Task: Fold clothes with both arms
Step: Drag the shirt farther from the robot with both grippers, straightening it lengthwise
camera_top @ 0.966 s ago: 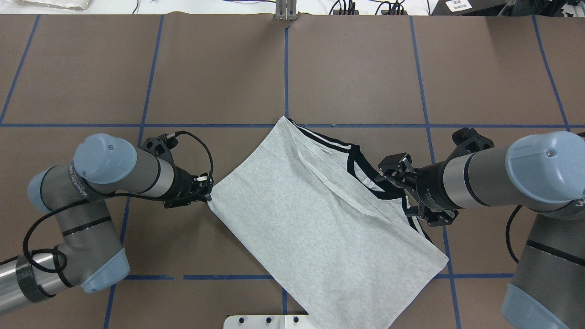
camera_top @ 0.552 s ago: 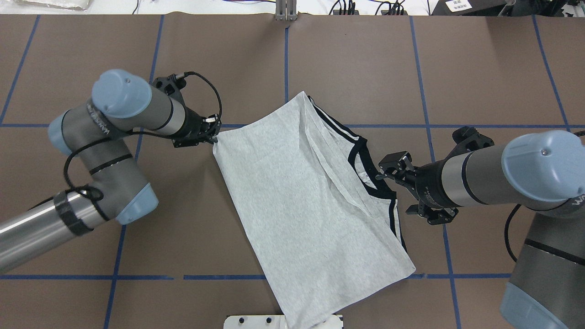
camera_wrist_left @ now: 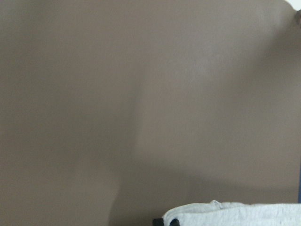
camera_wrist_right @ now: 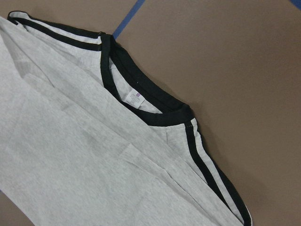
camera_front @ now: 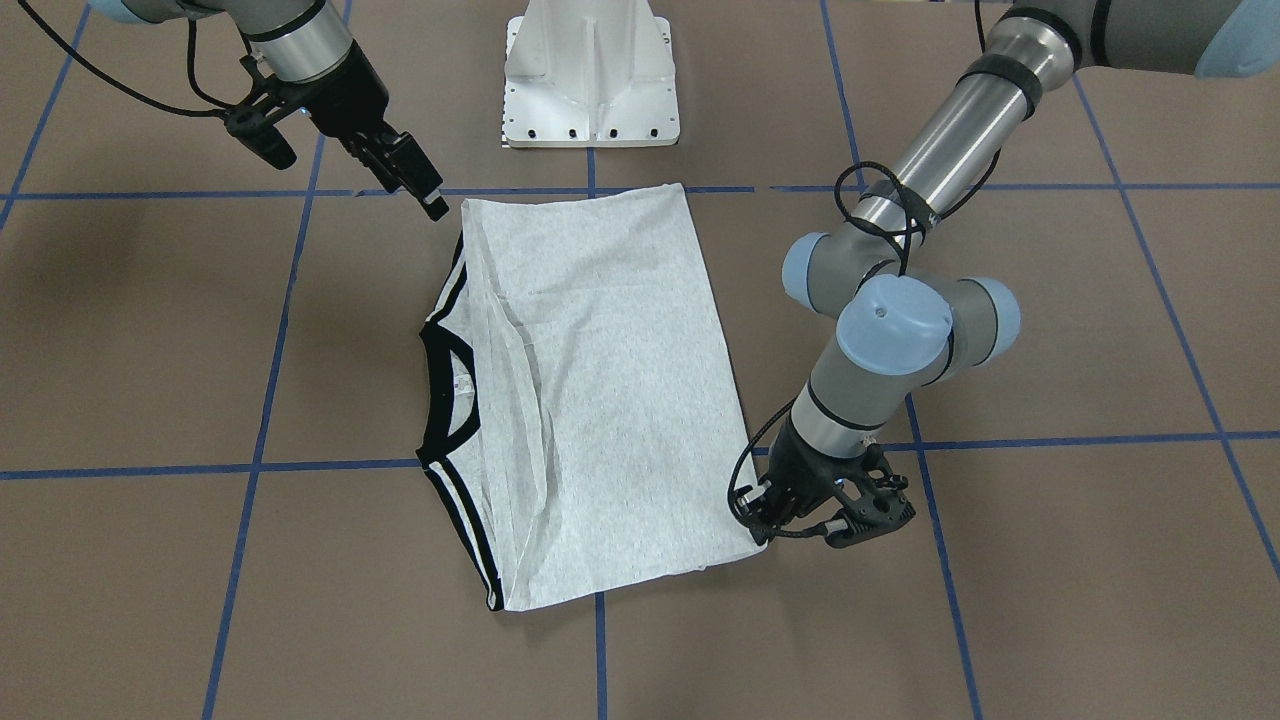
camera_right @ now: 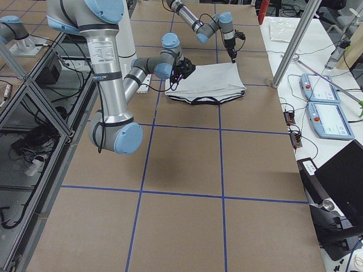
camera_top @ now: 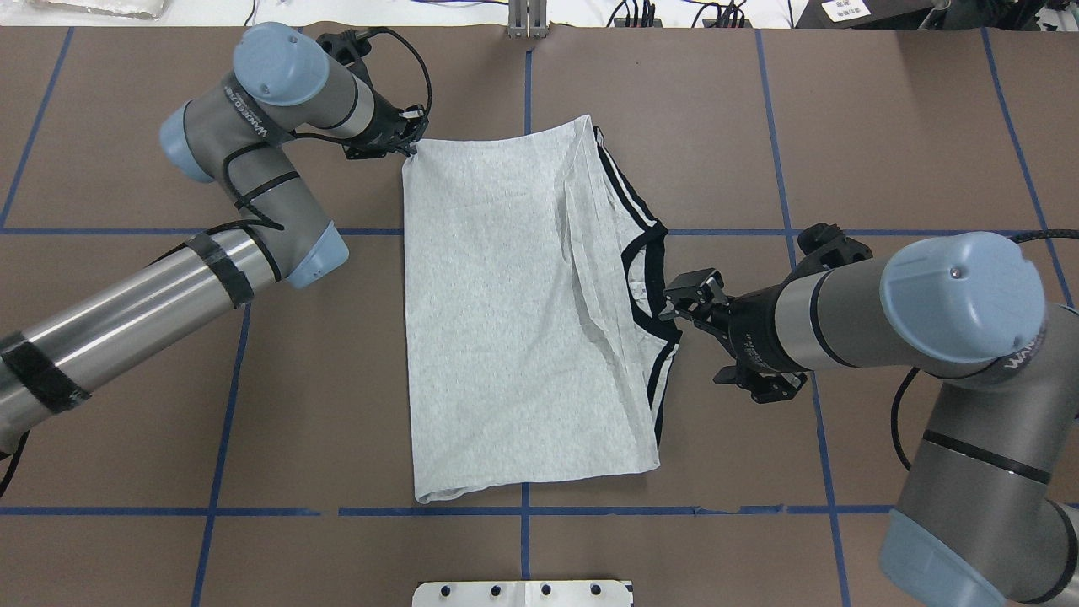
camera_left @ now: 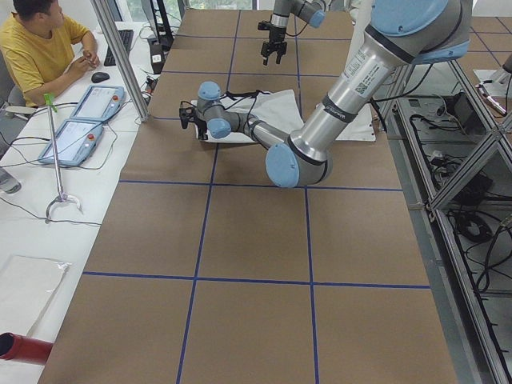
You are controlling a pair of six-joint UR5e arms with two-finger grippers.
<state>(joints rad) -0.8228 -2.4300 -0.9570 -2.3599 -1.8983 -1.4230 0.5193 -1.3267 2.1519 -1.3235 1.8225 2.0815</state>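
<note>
The light grey T-shirt lies flat on the brown table as a tall folded rectangle. Its black collar and black shoulder stripes face the right arm. My left gripper is shut on the shirt's far left corner, low at the table; the same grip shows in the front view. The left wrist view shows only a strip of shirt edge. My right gripper hovers open beside the collar, holding nothing. The right wrist view looks down on the collar from above. The print is hidden.
Blue tape lines grid the brown table cover. The white pedestal base stands just in front of the shirt's near edge. A metal post stands at the far edge. A seated person and two teach pendants are at a side desk.
My left gripper has carried the shirt corner far across the table, swinging the shirt from a diagonal to square with the tape lines. The right gripper has shifted slightly left, still open.
</note>
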